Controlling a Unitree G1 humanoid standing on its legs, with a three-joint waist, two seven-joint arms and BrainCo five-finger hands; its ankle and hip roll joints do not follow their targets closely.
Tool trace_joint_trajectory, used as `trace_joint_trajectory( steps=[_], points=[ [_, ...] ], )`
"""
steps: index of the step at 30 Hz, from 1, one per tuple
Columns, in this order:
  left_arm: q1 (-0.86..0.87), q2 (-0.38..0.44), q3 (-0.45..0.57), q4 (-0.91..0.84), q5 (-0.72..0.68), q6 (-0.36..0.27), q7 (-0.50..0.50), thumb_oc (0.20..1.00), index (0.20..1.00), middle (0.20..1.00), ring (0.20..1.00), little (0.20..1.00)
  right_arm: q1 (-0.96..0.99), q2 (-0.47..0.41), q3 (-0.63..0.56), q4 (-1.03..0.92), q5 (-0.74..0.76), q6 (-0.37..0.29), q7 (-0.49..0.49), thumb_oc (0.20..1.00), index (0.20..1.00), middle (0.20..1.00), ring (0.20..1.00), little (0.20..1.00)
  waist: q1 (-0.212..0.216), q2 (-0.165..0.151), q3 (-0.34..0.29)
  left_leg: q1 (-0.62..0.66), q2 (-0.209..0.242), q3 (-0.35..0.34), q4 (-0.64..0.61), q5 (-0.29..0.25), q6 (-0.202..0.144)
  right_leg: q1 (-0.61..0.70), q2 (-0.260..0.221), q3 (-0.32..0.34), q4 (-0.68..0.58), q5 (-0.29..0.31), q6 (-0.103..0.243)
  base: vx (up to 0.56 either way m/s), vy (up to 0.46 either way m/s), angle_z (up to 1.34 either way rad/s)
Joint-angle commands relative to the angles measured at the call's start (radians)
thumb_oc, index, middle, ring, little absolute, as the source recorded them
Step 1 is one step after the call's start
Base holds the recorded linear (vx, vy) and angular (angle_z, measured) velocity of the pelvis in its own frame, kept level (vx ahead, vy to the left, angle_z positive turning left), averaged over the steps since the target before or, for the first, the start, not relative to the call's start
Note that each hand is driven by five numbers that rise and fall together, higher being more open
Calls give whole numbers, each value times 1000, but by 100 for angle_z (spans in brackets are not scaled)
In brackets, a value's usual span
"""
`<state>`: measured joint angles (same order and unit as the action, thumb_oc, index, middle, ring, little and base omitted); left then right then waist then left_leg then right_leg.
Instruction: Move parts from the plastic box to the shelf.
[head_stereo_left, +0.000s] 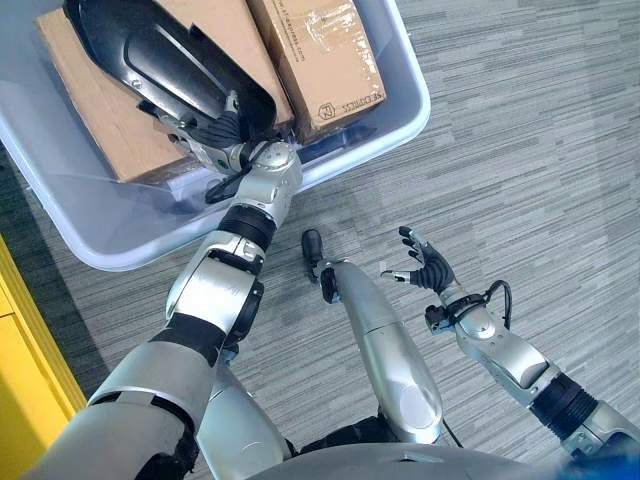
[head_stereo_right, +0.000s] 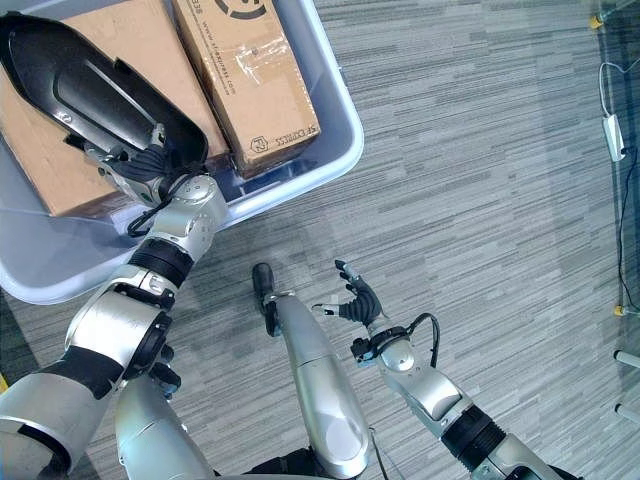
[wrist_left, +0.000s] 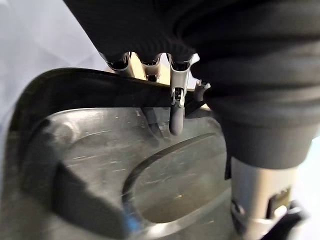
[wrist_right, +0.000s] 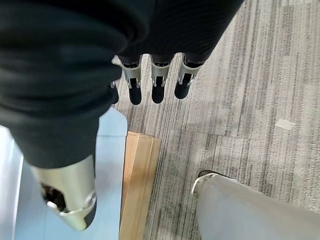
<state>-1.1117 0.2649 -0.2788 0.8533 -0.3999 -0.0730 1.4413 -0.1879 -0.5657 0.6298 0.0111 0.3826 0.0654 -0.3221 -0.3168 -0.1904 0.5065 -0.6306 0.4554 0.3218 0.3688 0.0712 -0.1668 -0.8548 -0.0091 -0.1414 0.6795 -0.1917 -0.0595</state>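
Note:
A large black moulded part (head_stereo_left: 165, 55) lies hollow side up on cardboard boxes inside the pale plastic box (head_stereo_left: 405, 115). My left hand (head_stereo_left: 215, 135) reaches into the box and is open at the part's near rim. In the left wrist view its fingers (wrist_left: 176, 115) reach over that rim into the hollow of the part (wrist_left: 125, 175), with the thumb on the other side. Lower right, my right hand (head_stereo_left: 425, 265) hovers over the carpet, apart from the box. It holds nothing, and its fingers (wrist_right: 157, 85) are relaxed and spread.
Two brown cardboard boxes (head_stereo_right: 250, 70) fill the plastic box under and beside the part. A yellow piece of furniture (head_stereo_left: 20, 370) stands at the far left edge. Grey striped carpet (head_stereo_right: 480, 200) spreads to the right, with a white cable (head_stereo_right: 610, 130) at its far right.

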Motion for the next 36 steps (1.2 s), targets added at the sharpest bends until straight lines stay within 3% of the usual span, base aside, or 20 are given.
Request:
trace_joint_trajectory(
  steps=[1, 7, 15, 19, 25, 29, 36],
  points=[
    [-34, 60, -38, -108, 286, -46, 83, 1000, 1000, 1000, 1000, 1000, 10, 14, -15, -44, 18, -26, -14, 1000, 1000, 1000, 1000, 1000, 5, -92, 14, -99, 5, -32, 209, -58, 10, 51, -22, -53, -51, 35, 72, 0, 0, 0],
    [-29, 74, -53, -126, 372, -9, 107, 1000, 1000, 1000, 1000, 1000, 22, 24, 6, -3, 17, -84, -23, 1000, 1000, 1000, 1000, 1000, 14, -84, 14, -90, 2, -34, 195, -52, 7, 61, -24, -57, -62, 36, 70, -7, -2, 1],
    [-46, 114, -80, -126, 545, -28, 96, 1000, 1000, 1000, 1000, 1000, 45, 28, 28, 31, 6, -142, -19, 1000, 1000, 1000, 1000, 1000, 20, -85, 14, -84, 0, -34, 178, -54, 8, 69, -25, -58, -80, 45, 71, -19, -2, 7],
    [-46, 114, -80, -126, 546, -28, 97, 1000, 1000, 1000, 1000, 1000, 44, 28, 28, 31, 6, -142, -19, 1000, 1000, 1000, 1000, 1000, 20, -85, 14, -84, 0, -34, 178, -54, 8, 69, -25, -58, -80, 45, 71, -1, 0, 1],
    [-61, 120, -75, -92, 334, -49, 52, 1000, 1000, 1000, 1000, 1000, 36, 29, 51, 79, -1, -175, -21, 1000, 1000, 1000, 1000, 1000, 28, -76, 14, -73, -6, -36, 169, -60, 9, 87, -29, -61, -86, 39, 74, 0, 0, 0],
    [-16, 77, -50, -71, 161, -35, -29, 1000, 1000, 1000, 1000, 1000, 27, 38, 47, 75, -25, -134, -26, 1000, 1000, 1000, 1000, 1000, 32, -80, 14, -72, -8, -37, 158, -56, 7, 90, -30, -69, -101, 46, 79, -5, -24, 5],
    [14, 46, -25, -28, 38, -29, -75, 1000, 1000, 1000, 1000, 1000, 28, 33, 27, 65, -28, -109, -20, 1000, 1000, 1000, 1000, 1000, 23, -86, 14, -67, -4, -37, 150, -46, 1, 96, -22, -68, -120, 56, 84, -3, -14, 3]
  ],
)
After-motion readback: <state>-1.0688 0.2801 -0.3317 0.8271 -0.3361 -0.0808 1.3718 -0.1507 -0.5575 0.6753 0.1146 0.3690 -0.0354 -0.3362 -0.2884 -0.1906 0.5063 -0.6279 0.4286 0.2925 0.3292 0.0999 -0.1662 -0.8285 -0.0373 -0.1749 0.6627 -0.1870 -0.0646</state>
